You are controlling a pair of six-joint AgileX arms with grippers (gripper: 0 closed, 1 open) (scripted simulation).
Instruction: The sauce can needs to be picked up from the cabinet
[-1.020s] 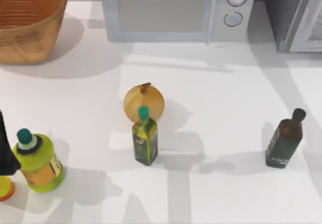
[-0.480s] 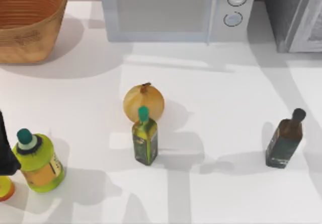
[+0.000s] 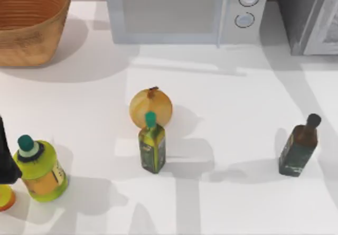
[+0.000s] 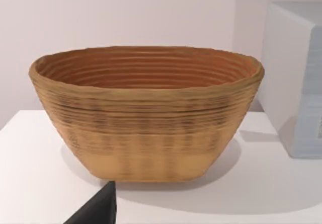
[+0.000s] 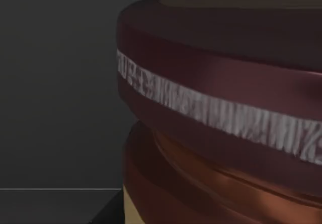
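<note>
The sauce can [image 5: 226, 148] looms very close in the right wrist view. It has a dark maroon lid with a pale speckled band and an orange-brown side below. Dark cabinet walls [image 5: 55, 83] surround it. In the top view the cabinet [image 3: 306, 18] stands at the back right corner, dark grey with a pale framed door. My right arm is reaching inside it, right up against the can; whether it grips the can is hidden. My left arm [image 3: 5, 158] is parked at the table's left edge.
A woven basket [image 3: 26, 24] sits at the back left and a white microwave [image 3: 185, 10] at the back middle. An onion [image 3: 150, 107], a green-capped bottle [image 3: 152, 148], a dark brown bottle [image 3: 298, 145] and a yellow-green bottle [image 3: 39, 171] stand on the white table.
</note>
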